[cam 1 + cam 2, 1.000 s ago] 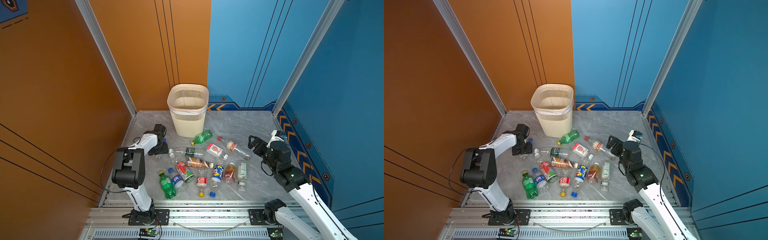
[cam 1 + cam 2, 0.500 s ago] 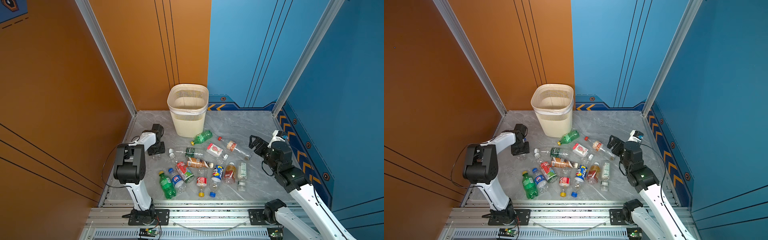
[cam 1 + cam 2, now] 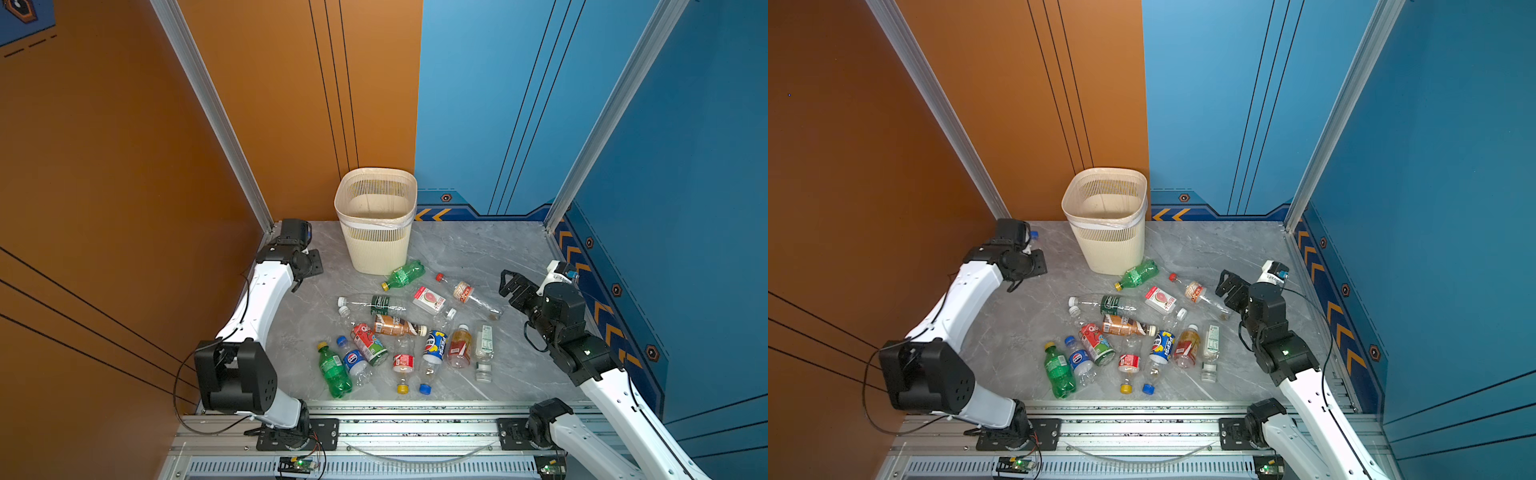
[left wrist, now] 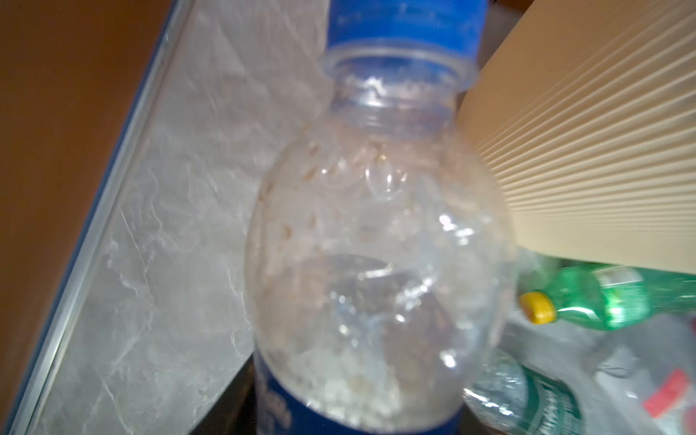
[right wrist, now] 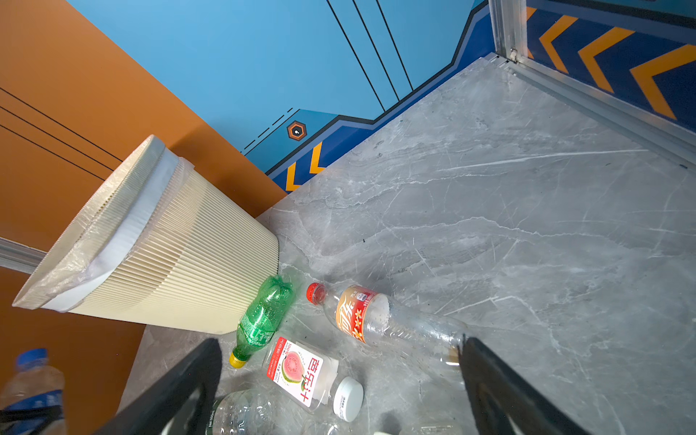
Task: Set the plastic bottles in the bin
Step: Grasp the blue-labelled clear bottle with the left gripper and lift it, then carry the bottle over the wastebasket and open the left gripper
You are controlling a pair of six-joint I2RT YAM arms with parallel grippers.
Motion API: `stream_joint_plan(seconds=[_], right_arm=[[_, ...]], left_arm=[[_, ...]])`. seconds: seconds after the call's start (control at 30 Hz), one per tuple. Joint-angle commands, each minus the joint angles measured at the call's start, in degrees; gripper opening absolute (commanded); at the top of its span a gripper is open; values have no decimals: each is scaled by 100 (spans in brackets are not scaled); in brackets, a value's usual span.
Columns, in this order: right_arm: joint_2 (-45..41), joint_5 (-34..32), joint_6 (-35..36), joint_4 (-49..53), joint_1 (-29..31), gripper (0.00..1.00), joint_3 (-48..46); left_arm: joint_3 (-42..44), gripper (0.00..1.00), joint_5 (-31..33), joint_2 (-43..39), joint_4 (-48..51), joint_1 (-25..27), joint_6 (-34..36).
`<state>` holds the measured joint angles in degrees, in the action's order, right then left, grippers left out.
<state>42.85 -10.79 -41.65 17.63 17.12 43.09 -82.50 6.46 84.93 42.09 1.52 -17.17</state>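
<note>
The left gripper (image 3: 1032, 259) has drawn back from the pile, clamped on a blue-capped bottle (image 4: 376, 233); the other plastic bottles (image 3: 399, 332) lie on the floor; the right gripper (image 3: 510, 284) gapes empty; next, probably carry over the bin (image 3: 376, 183) rim and release.

Bare floor (image 3: 478, 249) right of the bin (image 3: 376, 249); bottles (image 3: 395, 326) clutter the middle.

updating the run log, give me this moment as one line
left claw: shut on blue-capped bottle | right claw: open, empty | bin: no bottle seen inside
</note>
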Motion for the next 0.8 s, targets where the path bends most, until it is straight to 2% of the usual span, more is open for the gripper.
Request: stream_joint_plan(seconds=[0.0, 0.17, 0.43, 0.63, 0.77], right_arm=[[-40, -11, -71, 196, -34, 100, -45], [-75, -2, -63, 283, -42, 100, -38], [-247, -10, -79, 456, -44, 100, -40], [-353, 8, -92, 586, -60, 100, -33], [-432, -37, -86, 643, -77, 100, -46]], left_arm=[[-753, 39, -185, -110, 269, 168, 241], [-2026, 39, -218, 241, 307, 563, 426], [-3962, 39, -147, 1567, 325, 1273, 658], [-5409, 38, -59, 2748, 554, 1439, 844], [-6058, 38, 66, 3346, 648, 1448, 1046]])
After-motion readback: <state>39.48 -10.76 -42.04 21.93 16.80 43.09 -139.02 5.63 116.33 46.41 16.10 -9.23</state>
